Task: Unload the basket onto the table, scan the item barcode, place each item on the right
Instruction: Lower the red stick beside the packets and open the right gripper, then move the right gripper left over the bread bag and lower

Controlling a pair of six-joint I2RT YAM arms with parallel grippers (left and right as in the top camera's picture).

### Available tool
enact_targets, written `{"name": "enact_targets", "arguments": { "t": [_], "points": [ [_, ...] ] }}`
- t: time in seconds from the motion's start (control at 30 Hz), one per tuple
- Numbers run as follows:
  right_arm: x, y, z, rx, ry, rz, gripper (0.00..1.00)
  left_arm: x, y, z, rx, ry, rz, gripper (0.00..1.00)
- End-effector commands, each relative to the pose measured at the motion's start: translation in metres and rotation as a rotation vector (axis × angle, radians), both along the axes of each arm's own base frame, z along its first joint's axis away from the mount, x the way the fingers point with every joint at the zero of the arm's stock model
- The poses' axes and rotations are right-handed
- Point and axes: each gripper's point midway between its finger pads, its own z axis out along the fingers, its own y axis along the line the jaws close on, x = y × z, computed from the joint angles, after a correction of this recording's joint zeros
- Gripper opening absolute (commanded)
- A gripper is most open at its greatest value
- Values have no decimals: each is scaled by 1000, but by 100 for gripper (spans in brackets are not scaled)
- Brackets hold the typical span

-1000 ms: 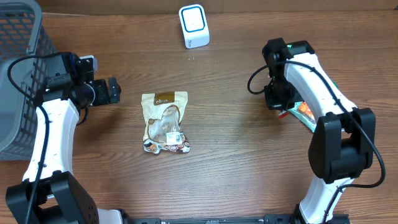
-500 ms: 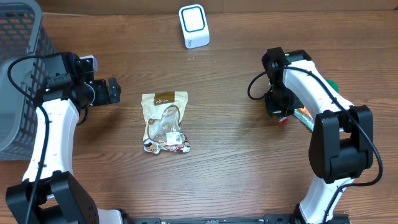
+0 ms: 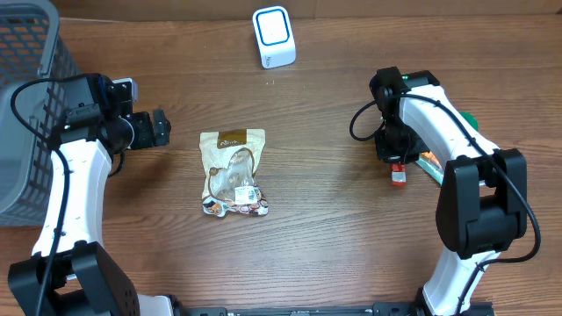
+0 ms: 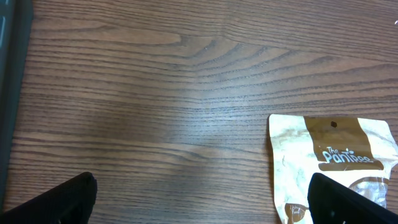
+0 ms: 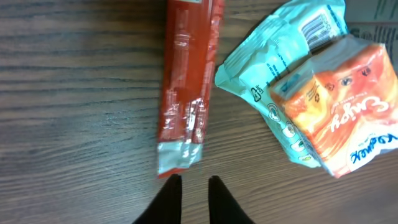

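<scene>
The red packet (image 3: 398, 172) has dropped from the right end effector (image 5: 194, 182) onto the table (image 3: 334, 246), well right of the scanner (image 3: 274, 37). The right fingers are slightly parted and empty. The left end effector (image 4: 200, 186) is spread wide and empty.

1. From above, nearly all I see is a table (image 3: 316, 237) of dark brown wood, its grain running left to right across the view.
2. Along the far edge at the top lies a thin, paler tan strip (image 3: 140, 7); I cannot tell whether it is the table's rim or something behind it.
3. A grey basket (image 3: 35, 44) with mesh sides stands at the far left, cut off by the frame.
4. The light is soft and even, and the shadows on the wood are faint.
5. On my left wrist camera a pale sheen lies across the grain; the right wrist camera shows the same wood close up, finely streaked.
</scene>
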Motion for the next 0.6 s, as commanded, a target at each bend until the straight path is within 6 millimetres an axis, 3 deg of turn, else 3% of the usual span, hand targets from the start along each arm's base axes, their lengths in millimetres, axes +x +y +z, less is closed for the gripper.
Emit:
{"name": "enact_targets", "arguments": {
  "t": [0.0,0.3,0.57],
  "points": [
    [0,-4,-2,-10,0,-13,19,4,-1,4,2,-14,-16,100],
    [6,5,-5,34,-43,-87,20,4,-1,4,2,-14,-15,100],
    [28,71,-12,392,-111,-223,20,4,-1,4,2,-14,-16,99]
  ]
}}
